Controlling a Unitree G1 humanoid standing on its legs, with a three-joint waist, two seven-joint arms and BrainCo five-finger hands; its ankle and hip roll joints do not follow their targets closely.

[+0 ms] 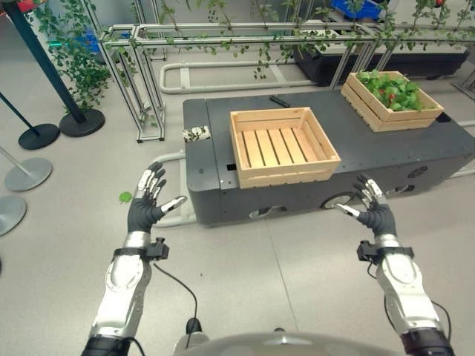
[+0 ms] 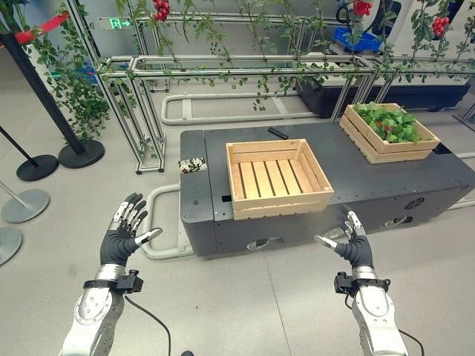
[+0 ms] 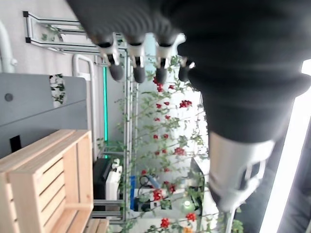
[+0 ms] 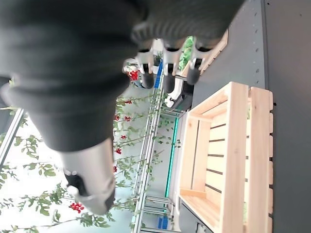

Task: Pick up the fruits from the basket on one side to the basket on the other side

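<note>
At the far left of the frame we note round stand bases [image 1: 28, 174] on the grey floor [image 1: 67, 245] and a leafy plant [image 1: 74, 55] behind them. A small green leaf [image 1: 125, 197] lies on the floor just beside the left hand.

The left hand [image 1: 146, 208] hangs at lower left, above the floor and short of the desk; its fingers are straight and spread, thumb apart, holding nothing. The left wrist view confirms this: fingertips [image 3: 138, 74] extended in a row with nothing between them.

At centre stands the dark grey desk [image 1: 215, 159]. On it, mid-frame, sits an empty wooden crate [image 1: 282, 144] with a slatted bottom. A small black object [image 1: 280, 101] lies on the desk behind that crate; we cannot tell what it is.

At upper right, on the desk's far corner and well apart from the empty crate, sits a second wooden crate [image 1: 391, 100] filled with green leaves and some red fruits [image 2: 388, 127].

At lower right, the right hand [image 1: 375, 211] hangs in front of the desk's edge, fingers straight and apart, holding nothing.

Along the top runs a metal frame [image 1: 223, 33] with vines bearing red berries [image 2: 159, 9].
</note>
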